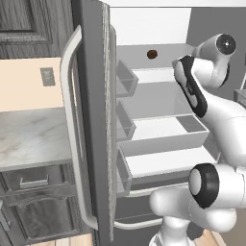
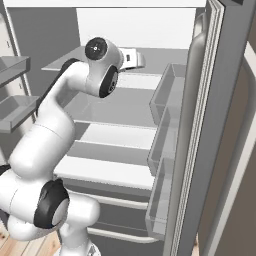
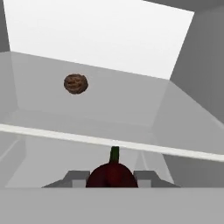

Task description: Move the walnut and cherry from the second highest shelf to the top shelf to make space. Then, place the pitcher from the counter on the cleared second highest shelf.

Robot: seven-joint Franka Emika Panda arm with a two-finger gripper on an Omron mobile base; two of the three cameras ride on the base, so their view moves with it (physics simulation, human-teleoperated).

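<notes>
The walnut [image 3: 76,83] already rests on the top shelf [image 3: 131,100], at about ten o'clock in the hand view. The step in hand looks like carrying the cherry [image 3: 112,175] up to join it. The gripper [image 3: 111,177] is closed narrowly on the cherry, held at six o'clock just before the shelf's front edge. Next, it needs to reach inward over the shelf and let go.

The walnut [image 3: 76,83] is wrinkly brown. The cherry [image 3: 112,175] is dark red with a green stem. The top shelf [image 3: 131,109] is pale grey against a white back wall and dark grey side walls. The desk [image 1: 29,137] is pale grey marbled stone over dark grey wood-grain cabinets [image 1: 38,206].
</notes>
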